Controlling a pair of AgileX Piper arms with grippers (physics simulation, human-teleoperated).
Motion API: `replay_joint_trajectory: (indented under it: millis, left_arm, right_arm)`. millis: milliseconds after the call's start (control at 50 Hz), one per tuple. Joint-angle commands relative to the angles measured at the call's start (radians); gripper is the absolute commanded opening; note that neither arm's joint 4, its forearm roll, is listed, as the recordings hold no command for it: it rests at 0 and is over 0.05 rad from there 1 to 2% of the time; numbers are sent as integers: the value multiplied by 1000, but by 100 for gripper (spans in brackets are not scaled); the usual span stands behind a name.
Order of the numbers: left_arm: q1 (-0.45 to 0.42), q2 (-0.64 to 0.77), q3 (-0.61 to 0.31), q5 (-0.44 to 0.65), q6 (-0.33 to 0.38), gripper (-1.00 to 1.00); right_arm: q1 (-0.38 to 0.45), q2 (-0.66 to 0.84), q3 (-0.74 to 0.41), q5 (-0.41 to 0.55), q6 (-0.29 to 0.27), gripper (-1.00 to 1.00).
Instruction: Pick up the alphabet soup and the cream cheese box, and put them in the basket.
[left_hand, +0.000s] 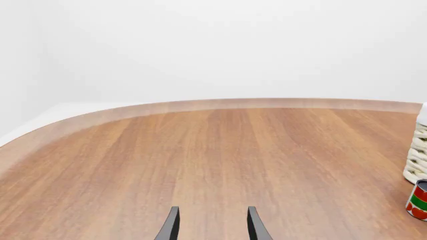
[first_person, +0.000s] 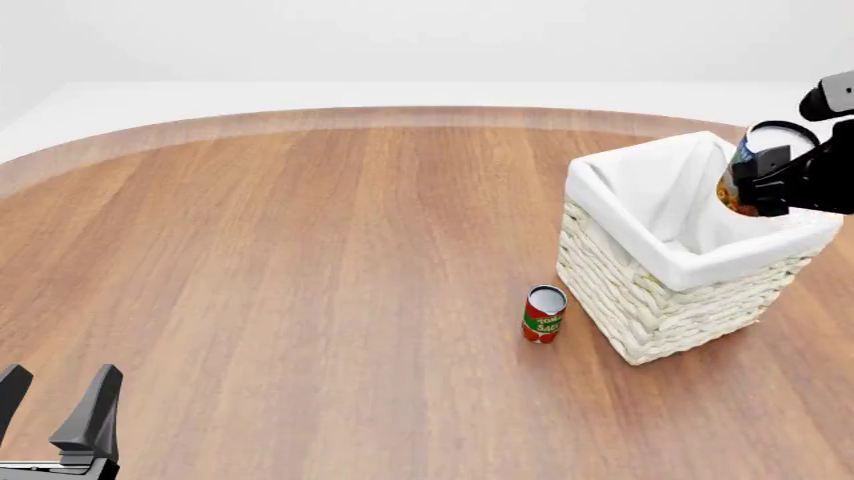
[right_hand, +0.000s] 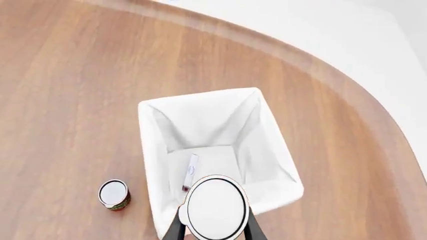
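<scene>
The alphabet soup (first_person: 742, 172), a blue-labelled can with orange near its base, hangs tilted over the near right rim of the basket (first_person: 667, 300). My right gripper (first_person: 755, 186) is shut on it. From the right wrist view, the can's white top (right_hand: 215, 206) sits between the fingers, above the basket's white liner (right_hand: 160, 150). A slim white box seen edge-on (right_hand: 190, 172) lies on the basket floor and looks like the cream cheese box. My left gripper (first_person: 56, 398) stands open and empty at the near left of the table, fingers (left_hand: 172, 226) apart over bare wood.
A red-and-green labelled can (first_person: 543, 314) stands upright on the table just left of the basket, also seen as the can (right_hand: 113, 194) and the can (left_hand: 418, 201). The basket's woven wall (left_hand: 417, 155) shows in the left wrist view. The table's curved far edge (first_person: 400, 115) runs behind.
</scene>
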Motion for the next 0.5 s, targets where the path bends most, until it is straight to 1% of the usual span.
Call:
replay_joint_trajectory:
  millis: [20,180,380,500]
  left_arm:
    - [0,0,0,0,0,100]
    - [0,0,0,0,0,100]
    - [0,0,0,0,0,100]
    - [0,0,0,0,0,100]
  right_arm:
    - [14,128,-45,-80,30,-100]
    - [22,188,-64,-113,39,-100]
    - [32,229,-62,-145,38,-100]
    - [21,259,-60,-164,35,-100]
